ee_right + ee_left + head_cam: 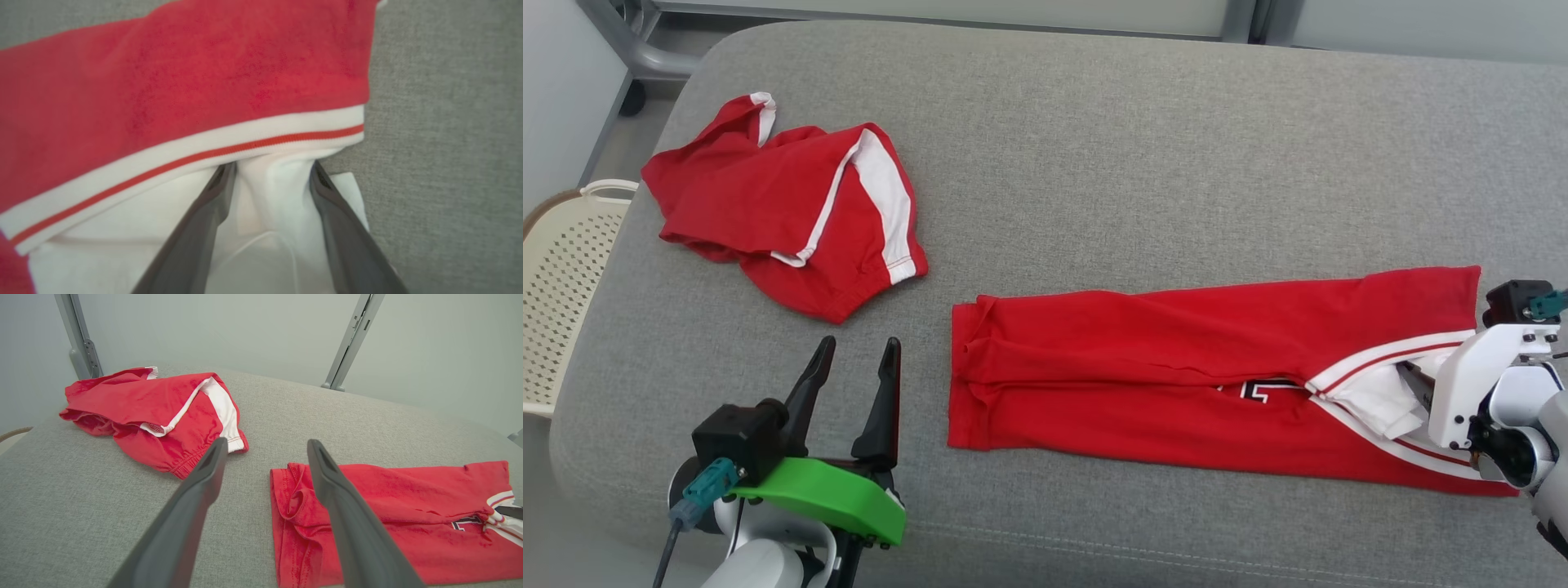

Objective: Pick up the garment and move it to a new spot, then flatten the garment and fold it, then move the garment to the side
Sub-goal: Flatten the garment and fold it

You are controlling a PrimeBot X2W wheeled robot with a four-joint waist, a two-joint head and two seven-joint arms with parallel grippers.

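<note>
Left gripper (860, 343) hovers over the grey cushion (1135, 163), fingers spread wide, holding nothing. The folded red jersey (1176, 367) lies flat at centre-right. At its collar end the right gripper (271, 167) is in, fingers apart astride white fabric, not yet pinching. A crumpled red garment (784, 220) sits far left.
</note>
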